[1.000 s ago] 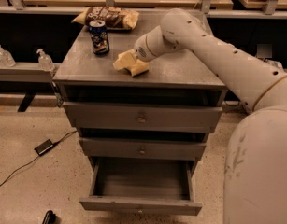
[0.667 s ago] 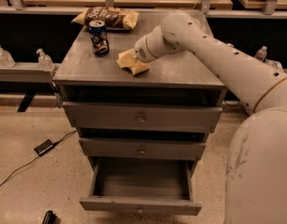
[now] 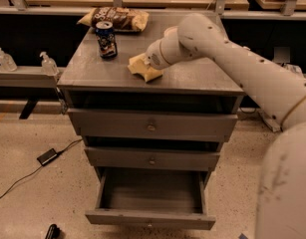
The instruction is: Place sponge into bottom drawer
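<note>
The pale yellow sponge [image 3: 144,69] lies on the top of the grey cabinet [image 3: 192,78], near its middle. My gripper [image 3: 151,62] is right at the sponge, coming in from the right, and is shut on it. The white wrist hides most of the fingers. The sponge looks pinched and tilted, with its lower edge at the cabinet top. The bottom drawer [image 3: 150,218] is pulled open below, and its inside shows nothing in it. The two drawers above it are partly open.
A soda can [image 3: 106,39] stands on the cabinet top to the left of the sponge. A chip bag [image 3: 115,18] lies at the back. Two clear bottles [image 3: 49,63] stand on a low shelf at the left. A cable and adapter [image 3: 47,156] lie on the floor.
My gripper and the sponge have shifted slightly to the right together on the cabinet top. The drawers, the can and the bag have not moved.
</note>
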You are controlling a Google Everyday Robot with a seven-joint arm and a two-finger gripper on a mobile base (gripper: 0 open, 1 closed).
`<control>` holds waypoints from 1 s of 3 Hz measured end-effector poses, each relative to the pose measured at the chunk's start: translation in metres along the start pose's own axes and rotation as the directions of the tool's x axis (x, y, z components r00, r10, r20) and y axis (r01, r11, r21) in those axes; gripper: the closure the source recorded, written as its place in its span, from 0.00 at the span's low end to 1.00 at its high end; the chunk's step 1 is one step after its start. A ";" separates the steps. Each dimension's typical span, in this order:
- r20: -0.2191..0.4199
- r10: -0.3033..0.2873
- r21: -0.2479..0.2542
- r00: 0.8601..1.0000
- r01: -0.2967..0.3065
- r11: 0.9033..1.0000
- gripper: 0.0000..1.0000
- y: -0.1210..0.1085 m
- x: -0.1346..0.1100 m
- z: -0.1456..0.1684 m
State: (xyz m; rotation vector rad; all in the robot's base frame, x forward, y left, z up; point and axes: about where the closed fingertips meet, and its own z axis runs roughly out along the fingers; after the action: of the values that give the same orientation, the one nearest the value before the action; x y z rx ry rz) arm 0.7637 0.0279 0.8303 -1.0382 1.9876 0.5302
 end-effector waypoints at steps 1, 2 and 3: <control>0.013 -0.029 0.010 1.000 0.029 1.000 1.00 -0.007 0.011 -0.015; 0.010 -0.027 0.009 1.000 0.027 1.000 1.00 -0.007 0.011 -0.013; 0.044 -0.139 -0.017 0.989 0.140 0.990 1.00 0.017 -0.025 -0.038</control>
State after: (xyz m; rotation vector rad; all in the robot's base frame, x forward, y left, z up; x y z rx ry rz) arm 0.7403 0.0237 0.8723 -1.1595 1.8600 0.4926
